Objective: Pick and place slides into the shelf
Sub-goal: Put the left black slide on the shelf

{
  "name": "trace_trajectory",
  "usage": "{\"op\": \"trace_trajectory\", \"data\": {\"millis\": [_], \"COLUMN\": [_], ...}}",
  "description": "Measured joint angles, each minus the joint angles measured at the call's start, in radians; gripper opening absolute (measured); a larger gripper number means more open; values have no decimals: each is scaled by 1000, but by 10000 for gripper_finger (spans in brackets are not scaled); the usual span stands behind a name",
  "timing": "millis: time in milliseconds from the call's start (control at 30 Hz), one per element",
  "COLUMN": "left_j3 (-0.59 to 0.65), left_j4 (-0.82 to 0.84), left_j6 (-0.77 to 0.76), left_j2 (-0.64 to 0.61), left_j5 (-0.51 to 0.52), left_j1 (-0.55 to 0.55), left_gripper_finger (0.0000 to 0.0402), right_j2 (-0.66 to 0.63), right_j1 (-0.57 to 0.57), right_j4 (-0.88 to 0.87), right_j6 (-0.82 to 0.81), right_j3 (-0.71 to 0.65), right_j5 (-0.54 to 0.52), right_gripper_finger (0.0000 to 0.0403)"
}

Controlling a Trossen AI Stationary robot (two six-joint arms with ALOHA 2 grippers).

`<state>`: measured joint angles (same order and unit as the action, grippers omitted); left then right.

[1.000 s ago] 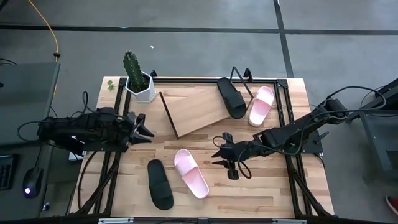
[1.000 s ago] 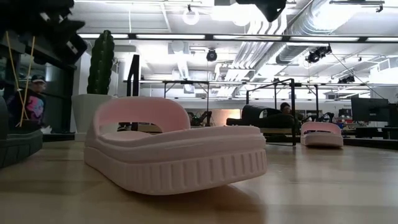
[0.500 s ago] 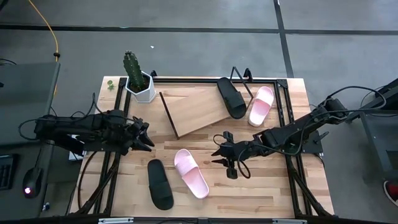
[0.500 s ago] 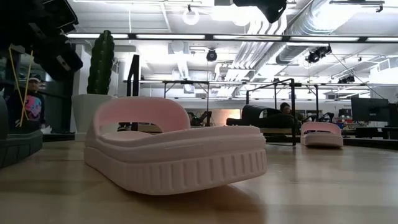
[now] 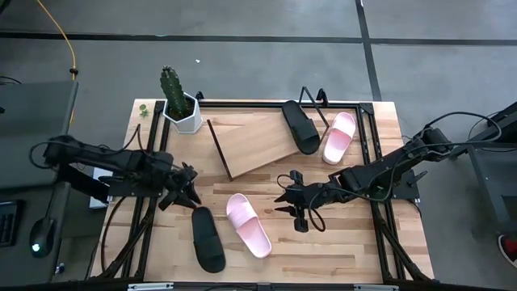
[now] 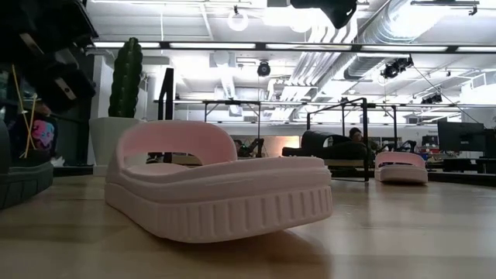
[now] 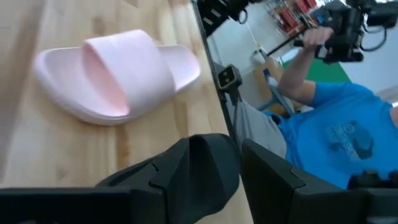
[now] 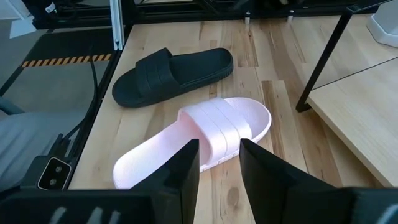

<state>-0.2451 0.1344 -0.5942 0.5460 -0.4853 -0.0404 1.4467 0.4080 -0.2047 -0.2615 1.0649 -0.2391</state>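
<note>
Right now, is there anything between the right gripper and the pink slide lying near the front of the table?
No. In the high view only bare tabletop separates the right gripper from the pink slide; the right wrist view shows it just past the open jaws.

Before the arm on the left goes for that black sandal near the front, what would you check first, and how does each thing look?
1. Left gripper open: ok.
2. It is lined up over the black slide: ok, at its near end.
3. Nothing held yet: ok.
4. Pink slide beside it, clear of the approach: ok.
5. Shelf has bare board left: ok.
6. Right gripper out of the way: ok, beyond the pink slide.
</note>
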Motion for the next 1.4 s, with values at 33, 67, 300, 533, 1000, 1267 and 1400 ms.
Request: {"op": "trace_trajectory", "data": {"millis": [33,67,300,533,1000,1267,1400], "left_j3": [0,0,0,0,0,0,0], "left_j4": [-20,-44,-130,-141,-309,-452,-533], "left_j6": [-10,-18,-70,-142,-230,-253,-262], "left_j2": [11,25,119,223,431,597,665], "left_j5": [20,39,202,358,473,451,434], "left_j1": [-29,-61,-257,-391,-499,-505,-505], "left_gripper_finger": [134,134,134,134,134,134,134], "right_j2": [0,0,0,0,0,0,0], "right_j1": [0,0,0,0,0,0,0], "right_j4": [0,0,0,0,0,0,0], "right_j6": [0,0,0,-2,-15,-29,-29], "right_j3": [0,0,0,0,0,0,0], "right_j5": [0,0,0,0,-1,-1,-1], "right_gripper_finger": [106,106,106,106,106,106,106]}}
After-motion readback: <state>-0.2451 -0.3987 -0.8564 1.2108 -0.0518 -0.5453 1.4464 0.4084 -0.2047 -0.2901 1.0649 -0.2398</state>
